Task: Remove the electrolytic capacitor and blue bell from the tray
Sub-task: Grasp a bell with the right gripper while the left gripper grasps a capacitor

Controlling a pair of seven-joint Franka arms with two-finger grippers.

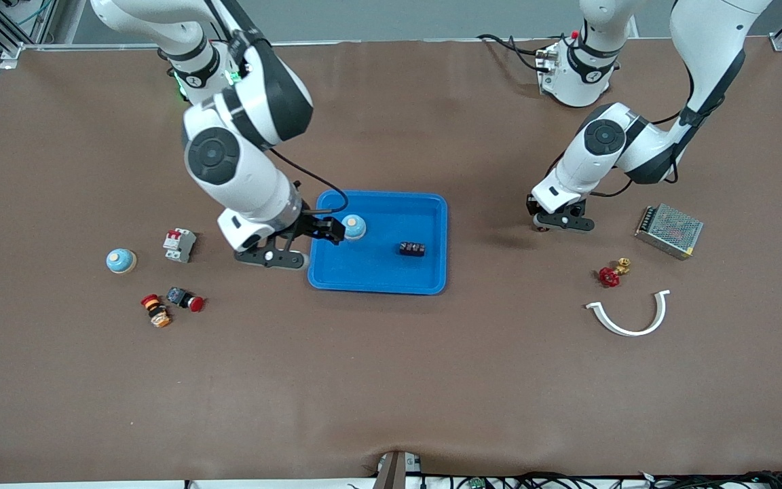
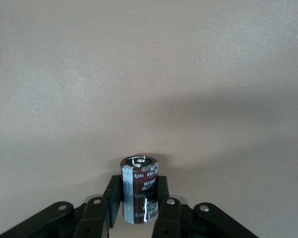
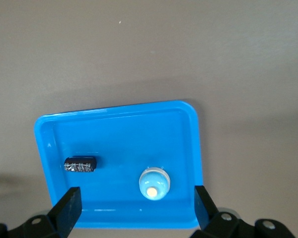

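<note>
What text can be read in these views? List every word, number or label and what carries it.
Capacitor held in the left hand: pale print on its brown sleeve, too blurred to read.
Dark capacitor lying in the blue tray: light markings, too small to read.
Circuit breaker: nothing legible.
No other text shows.

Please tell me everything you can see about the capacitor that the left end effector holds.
The capacitor is a short upright cylinder in a dark brown printed sleeve, with a silvery top and thin metal leads. The left end effector is shut on it, one finger on each side, above bare brown table, toward the left arm's end, outside the tray.
</note>
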